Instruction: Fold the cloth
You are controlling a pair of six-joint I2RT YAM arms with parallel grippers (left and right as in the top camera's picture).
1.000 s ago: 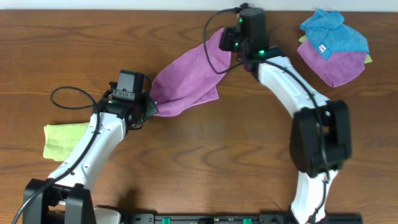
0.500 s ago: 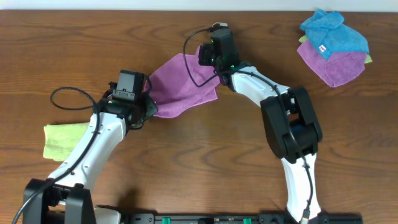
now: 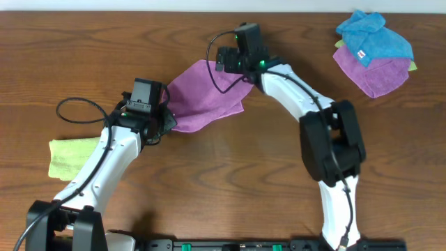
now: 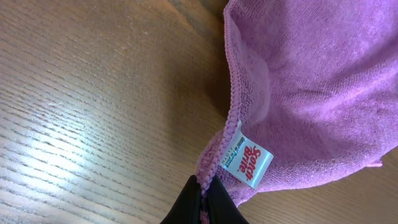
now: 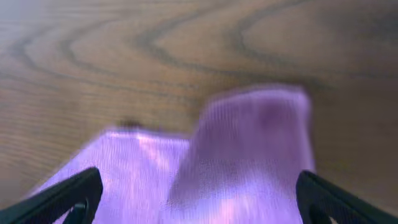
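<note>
The cloth [image 4: 323, 93] fills the upper right of the frame, soft purple-pink pile lying on the wooden table [image 4: 93, 112]. Its stitched hem [image 4: 235, 93] runs down from the top edge toward the bottom centre, where the dark fingertips of the left gripper [image 4: 204, 191] are pressed together on the cloth's edge. A small white tag [image 4: 246, 160] with red lettering hangs from the hem just above the fingertips. Light glares off the wood at left

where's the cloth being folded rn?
Mid-table in overhead: the purple cloth lies with left claw shut on its left corner, right claw open over its far edge.
</note>
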